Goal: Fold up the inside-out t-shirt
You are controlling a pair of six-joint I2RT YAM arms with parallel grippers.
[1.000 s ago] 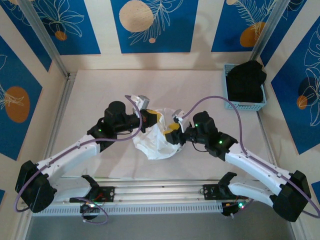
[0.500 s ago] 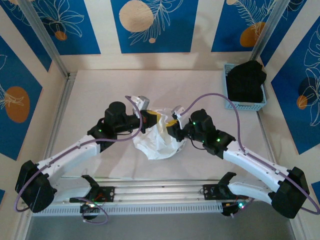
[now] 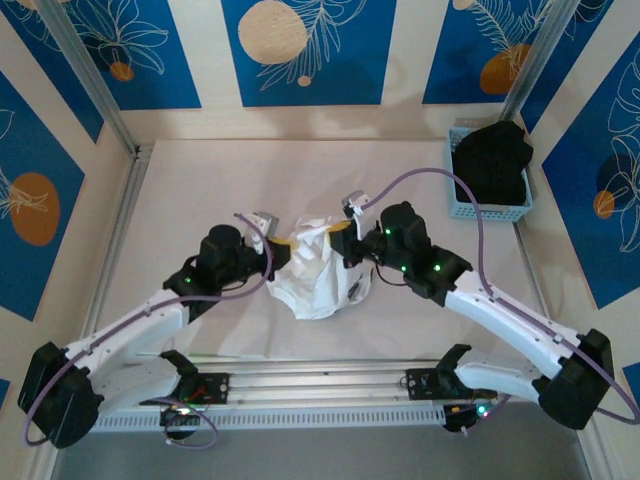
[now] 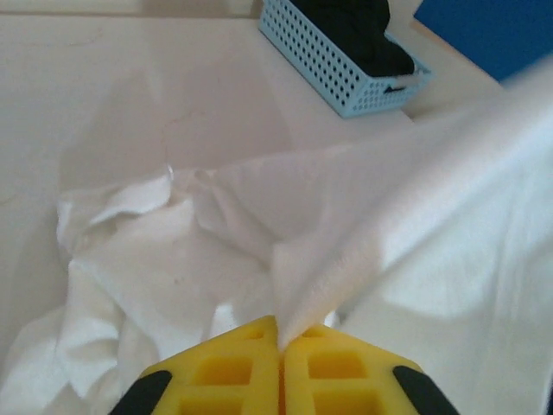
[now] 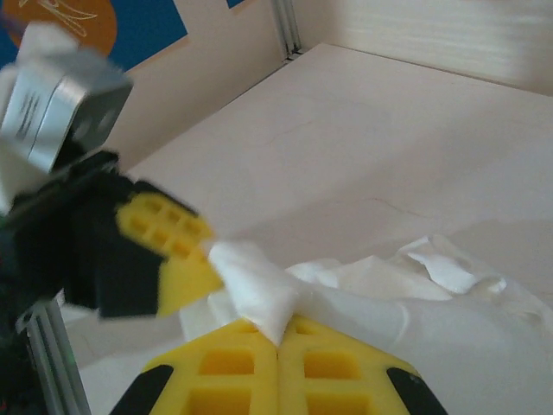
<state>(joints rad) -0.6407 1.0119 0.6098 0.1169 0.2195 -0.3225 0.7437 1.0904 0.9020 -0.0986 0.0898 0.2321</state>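
Since a second ago the left arm (image 3: 150,320) has pulled back toward its own side and the near edge. The right arm (image 3: 500,315) has pushed in and farther from the bases, and the right gripper (image 3: 343,232) has gone from half open to clamped. Both arms are now bent at the elbow and reach inward to mid-table, wrists facing each other across the t-shirt (image 3: 315,275). The left gripper (image 3: 283,243) has its yellow fingers pressed together on a fold of the white cloth; in the left wrist view the cloth stretches up and away from the tips. The right gripper's fingers are also together, pinching a bunched corner of the same cloth. In the right wrist view the left gripper sits just beside it, with cloth between the two. The t-shirt is a crumpled heap at table centre, its upper part lifted between the grippers and its lower part resting on the table (image 3: 200,180). Bare tabletop lies to the left, at the far side up to the wall, and to the right as far as the blue basket (image 3: 462,208) in the far right corner. That basket holds a black garment (image 3: 492,160), well apart from the shirt. At the near edge a metal rail (image 3: 320,385) carries the arm bases, near the heap's lower edge.
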